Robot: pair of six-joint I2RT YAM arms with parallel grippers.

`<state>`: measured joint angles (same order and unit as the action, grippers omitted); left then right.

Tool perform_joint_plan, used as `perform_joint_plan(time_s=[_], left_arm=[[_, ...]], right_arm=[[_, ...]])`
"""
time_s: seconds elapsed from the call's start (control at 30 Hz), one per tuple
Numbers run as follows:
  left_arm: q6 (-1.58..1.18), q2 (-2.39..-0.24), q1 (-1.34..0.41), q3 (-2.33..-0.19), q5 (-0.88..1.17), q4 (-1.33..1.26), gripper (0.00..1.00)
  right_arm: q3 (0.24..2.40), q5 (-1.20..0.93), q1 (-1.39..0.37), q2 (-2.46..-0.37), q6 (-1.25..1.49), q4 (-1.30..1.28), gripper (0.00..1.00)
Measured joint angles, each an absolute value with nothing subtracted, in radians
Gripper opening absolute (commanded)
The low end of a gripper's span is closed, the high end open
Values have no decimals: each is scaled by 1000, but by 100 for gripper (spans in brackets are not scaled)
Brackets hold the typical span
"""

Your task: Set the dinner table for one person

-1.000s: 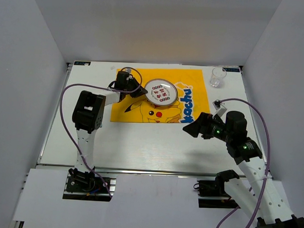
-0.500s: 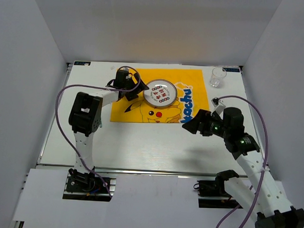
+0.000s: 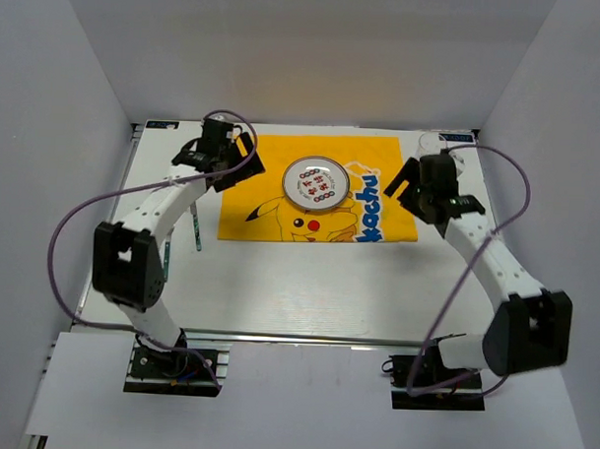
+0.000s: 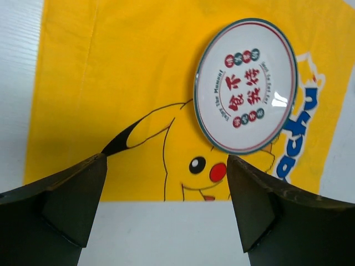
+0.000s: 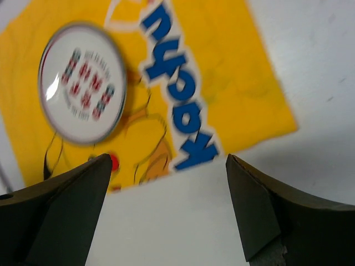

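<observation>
Top external view first: find the plate (image 3: 316, 183) on the yellow placemat (image 3: 273, 155), toward the far side of the dinner table (image 3: 278, 283). Note the glass (image 3: 428, 142) near the far right corner, half hidden behind the right arm (image 3: 486, 256). Note also a thin utensil (image 3: 196, 226) on the bare white just left of the cloth; impossible to tell which kind.

Check the left gripper (image 4: 166, 177): spread wide, nothing held, hanging over the left part of the cloth. Same for the right gripper (image 5: 168, 166): wide apart, empty, above the right edge of the cloth.

Probably time to fetch the remaining pieces.
- **Glass:** approach from the side and close low on the wall. Lift straight up, then set down beside the plate without dragging the cloth.
- **Utensil:** bring the fingertips down flat to the table and pinch across the narrow handle, slowly.
</observation>
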<state>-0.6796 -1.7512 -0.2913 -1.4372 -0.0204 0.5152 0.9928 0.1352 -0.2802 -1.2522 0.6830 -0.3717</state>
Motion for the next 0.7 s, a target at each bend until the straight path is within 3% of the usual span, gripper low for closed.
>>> perform_joint_plan(time_s=[0.2, 0.47, 0.7], left_arm=[[-518, -1517, -285, -1391, -43, 671, 98], [-458, -1241, -283, -1037, -107, 677, 98], [-439, -1230, -283, -1009, -104, 646, 98]], right_arm=[[1338, 360, -171, -1627, 733, -416, 89], [2025, 498, -76, -2131, 617, -502, 88], [2125, 488, -16, -2267, 541, -514, 84]])
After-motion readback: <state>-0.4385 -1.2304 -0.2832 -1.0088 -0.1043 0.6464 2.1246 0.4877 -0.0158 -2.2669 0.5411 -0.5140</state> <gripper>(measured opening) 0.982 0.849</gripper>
